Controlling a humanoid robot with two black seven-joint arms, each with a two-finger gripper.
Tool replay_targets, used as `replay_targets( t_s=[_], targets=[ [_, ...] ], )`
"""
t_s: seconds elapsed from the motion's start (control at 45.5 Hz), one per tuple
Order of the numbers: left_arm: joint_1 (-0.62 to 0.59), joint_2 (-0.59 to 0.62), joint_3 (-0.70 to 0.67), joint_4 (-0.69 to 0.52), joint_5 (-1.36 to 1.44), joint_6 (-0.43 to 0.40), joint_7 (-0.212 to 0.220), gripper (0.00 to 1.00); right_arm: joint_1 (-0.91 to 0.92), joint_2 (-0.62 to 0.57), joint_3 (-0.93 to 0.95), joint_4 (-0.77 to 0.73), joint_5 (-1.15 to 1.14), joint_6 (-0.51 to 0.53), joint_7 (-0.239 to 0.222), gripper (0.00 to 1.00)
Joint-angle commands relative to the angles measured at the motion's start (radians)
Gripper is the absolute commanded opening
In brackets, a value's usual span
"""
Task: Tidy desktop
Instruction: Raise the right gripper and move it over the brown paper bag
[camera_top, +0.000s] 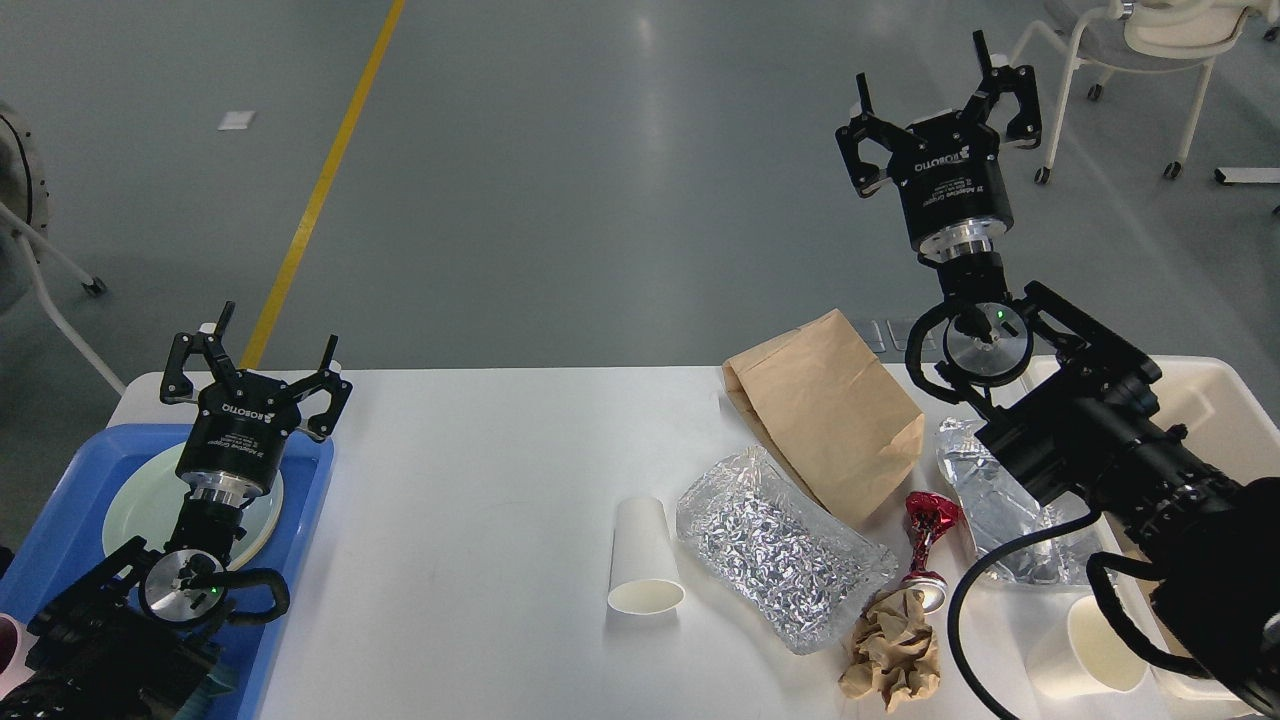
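Grey polished floor with a yellow line stretches behind the white worktop (480, 470), which fills the lower half of the view and carries all the clutter. At its left edge sits a blue tray (70, 510) with a pale plate (140, 500). The left pincer (258, 355) hangs over it with fingers spread and nothing held. The right pincer (935, 95) is raised well above the far right corner, also spread and empty.

Toward the right edge lie a brown paper bag (825, 415), a crinkled foil bag (770, 545), a second foil bag (990, 500) partly under the right arm, a paper cup on its side (642, 555), a crushed red can (928, 525), a crumpled paper ball (890, 655) and another cup (1090, 645).

The main risks I see:
- The right arm's loose cable could snag the can or the nearby cup as it descends.
- Foil may slip or crumple out of a grip.
- The tipped cup could roll if nudged.
- Close-packed items invite grabbing two together.
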Motion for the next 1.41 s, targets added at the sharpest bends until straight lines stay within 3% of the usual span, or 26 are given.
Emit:
replay_targets(
  t_s=[0.0,0.22,0.615,0.856,0.966,1.142,1.207,1.317,1.383],
  targets=[
    [0.0,0.0,0.0,0.0,0.0,0.0,-0.001,1.0,0.041,-0.009,0.003,0.0,-0.012,-0.004,0.0,1.0],
    [0.0,0.0,0.0,0.0,0.0,0.0,0.0,1.0,0.085,-0.092,-0.007,-0.014,-0.011,0.008,0.0,1.0],
    [0.0,0.0,0.0,0.0,0.0,0.0,0.0,1.0,0.004,-0.132,0.0,-0.085,0.006,-0.004,0.003,1.0],
    [0.0,0.0,-0.001,0.0,0.0,0.0,-0.001,1.0,-0.034,-0.158,-0.063,-0.137,-0.005,-0.004,-0.003,1.0],
    [0.0,0.0,0.0,0.0,0.0,0.0,0.0,1.0,-0.017,-0.146,-0.151,-0.214,-0.008,-0.008,-0.005,1.0],
    [0.0,0.0,0.0,0.0,0.0,0.0,-0.001,1.0,0.01,-0.137,-0.281,-0.215,-0.008,-0.008,-0.009,1.0],
    [0.0,0.0,0.0,0.0,0.0,0.0,-0.001,1.0,0.044,-0.141,-0.345,-0.201,-0.012,-0.008,-0.044,1.0],
    [0.0,0.0,0.0,0.0,0.0,0.0,-0.001,1.0,0.148,-0.158,-0.534,-0.191,-0.018,-0.009,-0.221,1.0],
    [0.0,0.0,0.0,0.0,0.0,0.0,-0.001,1.0,0.226,-0.184,-0.669,-0.183,-0.038,-0.008,-0.287,1.0]
  ],
)
